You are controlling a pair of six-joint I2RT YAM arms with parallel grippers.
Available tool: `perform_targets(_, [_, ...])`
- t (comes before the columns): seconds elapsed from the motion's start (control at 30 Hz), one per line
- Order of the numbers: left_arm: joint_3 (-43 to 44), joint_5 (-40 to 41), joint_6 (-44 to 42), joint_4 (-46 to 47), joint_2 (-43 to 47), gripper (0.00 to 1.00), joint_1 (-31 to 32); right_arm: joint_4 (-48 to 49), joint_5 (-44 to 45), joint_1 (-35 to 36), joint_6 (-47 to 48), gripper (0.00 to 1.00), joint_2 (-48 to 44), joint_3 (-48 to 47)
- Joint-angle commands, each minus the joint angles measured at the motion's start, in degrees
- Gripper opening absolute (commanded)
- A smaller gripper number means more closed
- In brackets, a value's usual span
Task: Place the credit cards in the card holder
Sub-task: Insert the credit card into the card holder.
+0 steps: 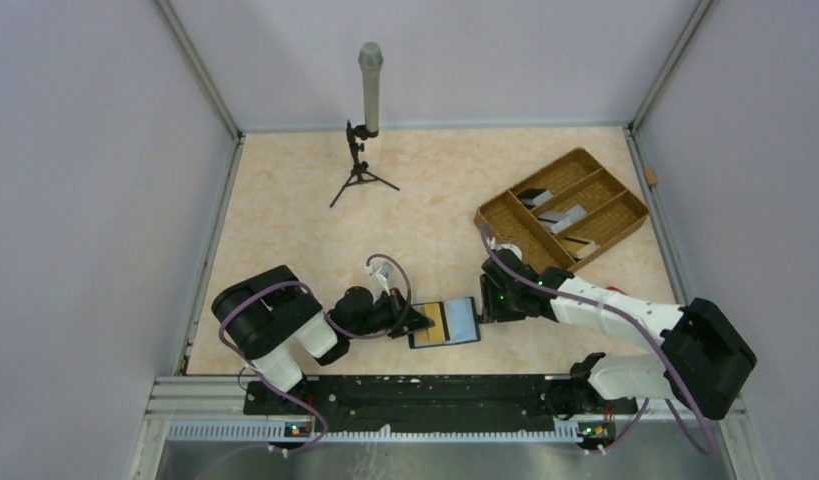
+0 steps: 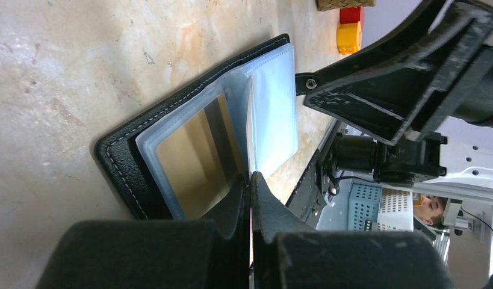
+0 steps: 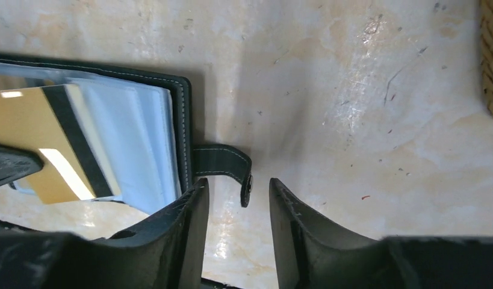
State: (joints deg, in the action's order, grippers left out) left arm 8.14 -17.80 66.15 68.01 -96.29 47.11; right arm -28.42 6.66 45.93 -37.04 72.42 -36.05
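1. Card holder (image 1: pixel 447 323) lies spread open on the surface (image 1: pixel 285 200), close to the near edge and between the two arms. Its black cover is down and its clear sleeves face up.
2. Left tool (image 2: pixel 251 180) meets the holder at its left edge. The fingers are pressed together, clamped on a gold credit card held tilted over the holder.
3. The clamped card, gold with a black stripe, is over the left half of the holder, slightly askew to it. The left wrist view shows another gold card framed by the pale border of a sleeve lying on the cover, but I cannot tell how far into the sleeve it sits. In the right wrist view, one dark finger of the left tool overlaps the clamped card's near corner.
4. Right tool (image 3: pixel 238 182) hangs at the holder's right edge, fingers apart and holding nothing. The short clasp tab (image 3: pixel 223 164) sticks out from the cover, and its snap end reaches into the gap between the fingertips. Whether it touches either finger cannot be told.
5. Well apart from the holder, toward the far right of the surface, a brown woven tray (image 1: pixel 612 180) holds the other cards (image 1: pixel 562 213), pale and dark, in its compartments.
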Motion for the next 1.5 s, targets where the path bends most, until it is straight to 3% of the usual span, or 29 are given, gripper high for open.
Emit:
perform_targets(0.0, [0.5, 1.0, -0.3, 0.0, 0.6, 0.0, 0.3, -1.6, 0.2, 0.6, 0.0, 0.45, -5.3, -3.4])
perform_targets(0.17, [0.9, 0.5, -0.2, 0.1, -0.2, 0.0, 0.3, -0.7, -1.0, 2.1, 0.4, 0.51, -9.1, -3.4])
perform_targets(0.27, [1.0, 0.4, -0.1, 0.5, -0.6, 0.0, 0.3, 2.1, -4.3, 2.1, 0.3, 0.48, -9.7, -2.0])
perform_targets(0.43, [1.0, 0.2, -0.1, 0.2, -0.6, 0.0, 0.3, 4.8, -6.5, 2.1, -0.5, 0.43, -7.1, 0.0])
perform_targets(0.93, [1.2, 0.0, -0.6, -0.9, 0.1, 0.0, 0.3, 10.1, -10.5, 2.2, -1.7, 0.48, -1.5, 3.6])
perform_targets(1.23, [1.4, 0.0, -0.6, -1.2, -0.1, 0.0, 0.3, 10.3, -9.7, 2.2, -1.8, 0.42, 0.5, 3.9])
perform_targets(1.47, [1.5, 0.0, -0.7, -1.2, -0.1, 0.0, 0.3, 10.3, -9.6, 2.7, -2.0, 0.3, 1.4, 3.9])
